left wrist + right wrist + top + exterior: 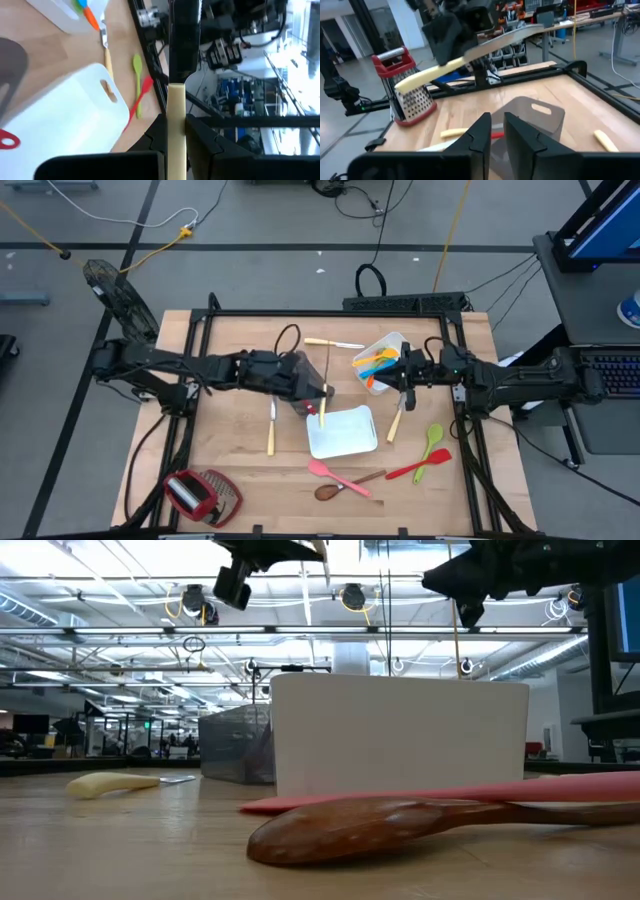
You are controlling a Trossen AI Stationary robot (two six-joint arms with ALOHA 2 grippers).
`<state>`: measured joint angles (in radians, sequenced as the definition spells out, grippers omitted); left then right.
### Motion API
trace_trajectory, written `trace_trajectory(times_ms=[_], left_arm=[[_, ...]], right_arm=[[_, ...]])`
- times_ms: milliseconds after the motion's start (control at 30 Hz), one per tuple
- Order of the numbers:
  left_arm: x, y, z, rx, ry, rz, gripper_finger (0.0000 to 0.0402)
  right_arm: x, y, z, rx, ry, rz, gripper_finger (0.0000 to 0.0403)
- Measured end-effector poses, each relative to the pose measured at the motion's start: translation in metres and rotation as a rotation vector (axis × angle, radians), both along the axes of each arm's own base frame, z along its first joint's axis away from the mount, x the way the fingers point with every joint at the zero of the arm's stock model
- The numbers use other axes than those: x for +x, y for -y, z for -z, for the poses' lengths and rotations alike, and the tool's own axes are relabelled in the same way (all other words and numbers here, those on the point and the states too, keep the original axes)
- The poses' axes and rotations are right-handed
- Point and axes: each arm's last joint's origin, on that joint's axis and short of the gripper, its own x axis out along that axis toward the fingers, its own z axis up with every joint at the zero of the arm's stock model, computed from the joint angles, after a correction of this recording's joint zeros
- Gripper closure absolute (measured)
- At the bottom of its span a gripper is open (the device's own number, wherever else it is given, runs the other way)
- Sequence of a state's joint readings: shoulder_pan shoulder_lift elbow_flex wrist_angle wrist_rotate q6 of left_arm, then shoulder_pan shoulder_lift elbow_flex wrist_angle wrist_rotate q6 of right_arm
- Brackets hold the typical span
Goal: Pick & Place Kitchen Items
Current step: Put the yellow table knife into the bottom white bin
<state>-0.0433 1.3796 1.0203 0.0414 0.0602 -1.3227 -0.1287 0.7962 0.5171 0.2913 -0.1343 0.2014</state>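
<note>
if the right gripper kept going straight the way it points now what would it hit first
Probably the knife held in the left gripper. In the right wrist view it hangs straight ahead of the right gripper, with the grey bin lower down. Depth is unclear, so it might pass under the knife.

Left claw (318, 392) covering most of grey bin (300, 402) in high view. Held knife (175, 130) running off left wrist picture's bottom edge. Wooden spoon (400, 825) handle running off low view's right edge. White tray (400, 735) hiding tabletop behind it. Utensils in far tray (378, 362) overlapping, too small for telling types.
</note>
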Motion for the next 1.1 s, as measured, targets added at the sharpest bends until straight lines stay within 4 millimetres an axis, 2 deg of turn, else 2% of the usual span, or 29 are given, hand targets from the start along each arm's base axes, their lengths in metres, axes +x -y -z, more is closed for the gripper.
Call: trace_trajectory(times_ms=[200, 333, 567, 700, 900, 1100], left_arm=[[0.0, 0.011, -0.006, 0.036, 0.016, 0.048, 0.0367], [0.001, 0.015, -0.023, 0.17, 0.025, 0.105, 0.0367], [-0.002, 0.017, -0.048, 0.416, -0.153, 0.22, 0.0367], [0.005, 0.021, -0.05, 0.536, -0.303, 0.334, 0.0367], [0.02, 0.024, -0.038, 0.636, -0.539, 0.492, 0.0367], [0.036, 0.027, -0.025, 0.692, -0.638, 0.588, 0.0367]], right_arm=[[0.001, 0.0, -0.001, 0.047, 0.019, 0.007, 0.0355], [0.002, 0.0, -0.002, 0.046, 0.029, 0.009, 0.0355], [0.003, 0.001, -0.001, 0.072, 0.019, 0.011, 0.0355], [0.003, 0.001, 0.0, 0.073, 0.014, 0.012, 0.0355], [0.003, 0.002, -0.001, 0.067, 0.025, 0.035, 0.0355], [-0.003, 0.011, -0.005, 0.005, 0.05, 0.305, 0.0355]])
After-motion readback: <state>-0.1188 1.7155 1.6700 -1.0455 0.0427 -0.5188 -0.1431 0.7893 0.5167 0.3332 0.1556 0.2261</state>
